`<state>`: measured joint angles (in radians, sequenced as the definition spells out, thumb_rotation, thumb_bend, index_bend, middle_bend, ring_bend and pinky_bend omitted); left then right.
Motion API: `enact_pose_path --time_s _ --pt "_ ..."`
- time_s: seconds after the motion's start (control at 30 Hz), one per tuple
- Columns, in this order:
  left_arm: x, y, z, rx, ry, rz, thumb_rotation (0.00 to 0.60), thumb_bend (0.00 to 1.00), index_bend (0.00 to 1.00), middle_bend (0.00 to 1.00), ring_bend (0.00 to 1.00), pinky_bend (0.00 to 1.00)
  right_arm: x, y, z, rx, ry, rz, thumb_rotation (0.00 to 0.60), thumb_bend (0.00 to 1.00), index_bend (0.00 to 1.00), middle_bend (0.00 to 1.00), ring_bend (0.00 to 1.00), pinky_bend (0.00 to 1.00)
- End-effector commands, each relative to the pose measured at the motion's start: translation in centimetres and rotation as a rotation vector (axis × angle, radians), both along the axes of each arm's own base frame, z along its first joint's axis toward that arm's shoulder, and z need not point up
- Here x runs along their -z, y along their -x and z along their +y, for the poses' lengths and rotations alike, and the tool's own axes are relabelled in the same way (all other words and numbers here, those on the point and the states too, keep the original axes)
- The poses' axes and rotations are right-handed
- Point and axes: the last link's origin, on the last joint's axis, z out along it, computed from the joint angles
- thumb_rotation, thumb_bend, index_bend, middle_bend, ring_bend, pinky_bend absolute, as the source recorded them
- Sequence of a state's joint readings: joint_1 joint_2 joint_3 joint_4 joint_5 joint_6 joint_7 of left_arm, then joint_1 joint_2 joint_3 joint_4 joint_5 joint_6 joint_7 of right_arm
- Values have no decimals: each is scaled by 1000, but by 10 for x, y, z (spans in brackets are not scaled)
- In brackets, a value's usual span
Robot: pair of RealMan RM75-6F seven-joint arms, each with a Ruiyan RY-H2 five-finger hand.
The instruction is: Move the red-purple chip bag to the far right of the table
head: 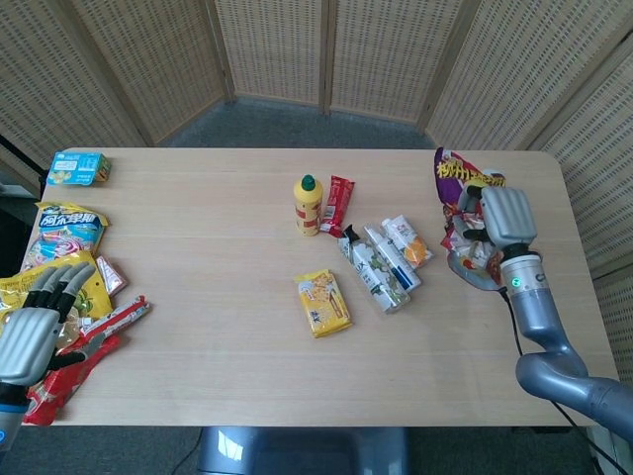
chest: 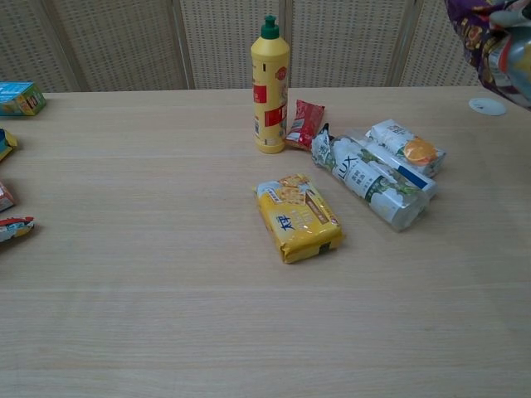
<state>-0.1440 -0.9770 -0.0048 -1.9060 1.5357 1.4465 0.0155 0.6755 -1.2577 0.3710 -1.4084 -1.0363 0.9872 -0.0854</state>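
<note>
My right hand [head: 504, 220] grips the red-purple chip bag [head: 461, 213] and holds it up off the table, above the right part of the tabletop. In the chest view the bag [chest: 488, 46] hangs at the top right corner with the hand [chest: 514, 21] only partly inside the frame. My left hand [head: 32, 327] hovers at the table's left front edge over a pile of snack packs, fingers spread, holding nothing.
A yellow bottle [head: 309, 204], a red sachet [head: 339, 205], white tubes and packs [head: 384, 259] and a yellow biscuit pack [head: 323, 302] lie mid-table. A small white disc [chest: 486, 105] lies far right. Snack bags [head: 67, 234] and a blue box [head: 78, 168] line the left edge.
</note>
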Motion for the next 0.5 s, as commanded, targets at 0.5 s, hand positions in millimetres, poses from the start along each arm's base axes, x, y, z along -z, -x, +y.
enact_pose_path --time_s 0.5 --pt "5 11 -17 -40 18 1 600 318 32 0 0 0 -35 -43 -4 -124 91 -41 600 457 597 829 1000 1000"
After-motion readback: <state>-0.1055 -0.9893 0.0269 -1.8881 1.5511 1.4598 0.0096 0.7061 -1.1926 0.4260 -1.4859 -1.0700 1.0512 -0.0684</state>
